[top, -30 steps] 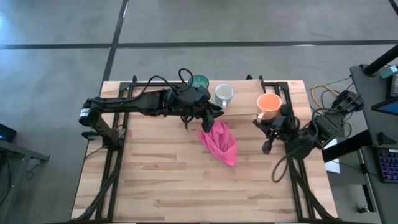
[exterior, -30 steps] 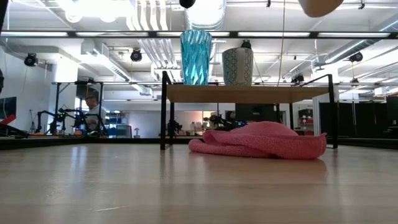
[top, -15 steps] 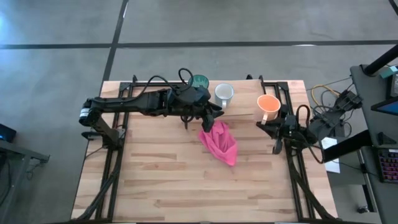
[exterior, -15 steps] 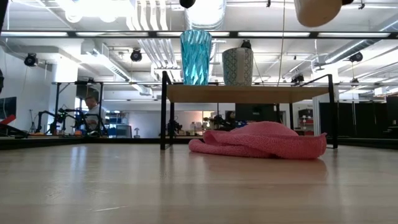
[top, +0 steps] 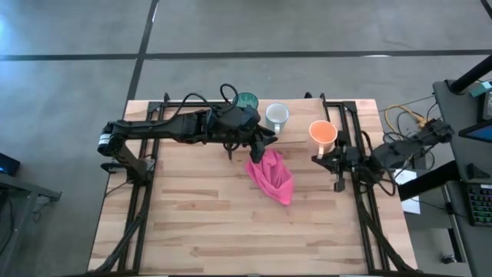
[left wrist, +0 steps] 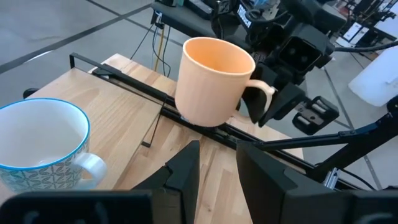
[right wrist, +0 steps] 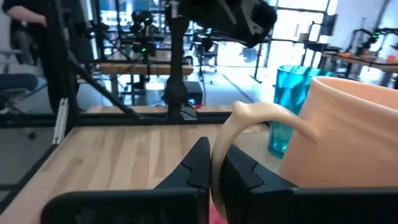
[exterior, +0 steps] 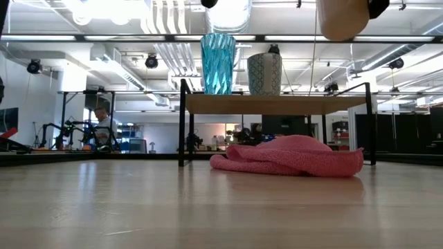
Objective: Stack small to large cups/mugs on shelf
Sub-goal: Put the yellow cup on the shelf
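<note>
The small orange mug [top: 323, 131] is held in the air by my right gripper [right wrist: 217, 165] over the right end of the shelf [top: 298, 134], a light-wood board on black legs [exterior: 277, 104]. The teal tumbler [top: 247, 101] and the white patterned mug [top: 276, 115] stand upright on the shelf's left part, bases on the board. My left gripper [left wrist: 217, 168] hovers by the shelf's near-left edge, fingers a narrow gap apart, holding nothing. My right gripper pinches the orange mug's handle [right wrist: 219, 146] between its two fingers, coming level from the table's right side. The mug [left wrist: 214, 81] is upright and lifted clear, its base well above the shelf board [exterior: 342, 17].
A crumpled pink cloth [top: 270, 175] lies on the tabletop just in front of the shelf, below my left gripper. The shelf's right half is bare board. Black frame rails [top: 354, 131] run along both table sides. A person shows far off in the room [exterior: 104, 117].
My right gripper has carried the orange mug toward the table's left, farther over the shelf's right end, and a little lower. The mug stays upright in the same hold.
</note>
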Available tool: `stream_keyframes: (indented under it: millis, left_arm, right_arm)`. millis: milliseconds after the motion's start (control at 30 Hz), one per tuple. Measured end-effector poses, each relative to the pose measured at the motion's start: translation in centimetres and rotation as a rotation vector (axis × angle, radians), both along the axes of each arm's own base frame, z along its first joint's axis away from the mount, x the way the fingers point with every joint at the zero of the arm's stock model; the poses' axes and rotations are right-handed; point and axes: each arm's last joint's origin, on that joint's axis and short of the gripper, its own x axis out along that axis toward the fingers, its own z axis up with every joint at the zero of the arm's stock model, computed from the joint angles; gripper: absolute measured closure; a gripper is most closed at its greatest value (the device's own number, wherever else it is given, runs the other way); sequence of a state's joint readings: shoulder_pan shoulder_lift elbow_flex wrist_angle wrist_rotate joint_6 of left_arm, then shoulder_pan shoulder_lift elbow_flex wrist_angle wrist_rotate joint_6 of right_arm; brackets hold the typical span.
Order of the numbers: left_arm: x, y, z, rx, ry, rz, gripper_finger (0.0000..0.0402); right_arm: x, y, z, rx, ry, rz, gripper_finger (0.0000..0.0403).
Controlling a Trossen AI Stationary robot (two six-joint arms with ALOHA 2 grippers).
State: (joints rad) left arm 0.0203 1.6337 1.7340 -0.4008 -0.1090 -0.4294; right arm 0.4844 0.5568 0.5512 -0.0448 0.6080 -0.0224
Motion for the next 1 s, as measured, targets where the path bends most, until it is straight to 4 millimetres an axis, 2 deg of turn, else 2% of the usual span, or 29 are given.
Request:
stream_keyframes:
  millis: [133,433,700,1000]
  left_arm:
    - [0.0,0.0,0.0,0.000,0.000,0.000,0.0310]
    - [0.0,0.0,0.0,0.000,0.000,0.000,0.0310]
    - [0.0,0.0,0.0,0.000,0.000,0.000,0.0310]
    - [0.0,0.0,0.0,0.000,0.000,0.000,0.0310]
  right_arm:
    - [0.4,-0.7,-0.1,-0.010,0.008,0.037,0.0390]
    - [1.2,-2.7,-1.9,0.003,0.010,0.039,0.0391]
    - [1.5,-4.5,-2.3,0.018,0.003,0.033,0.0391]
    - [1.7,-6.0,-3.7,0.061,0.017,0.041,0.0391]
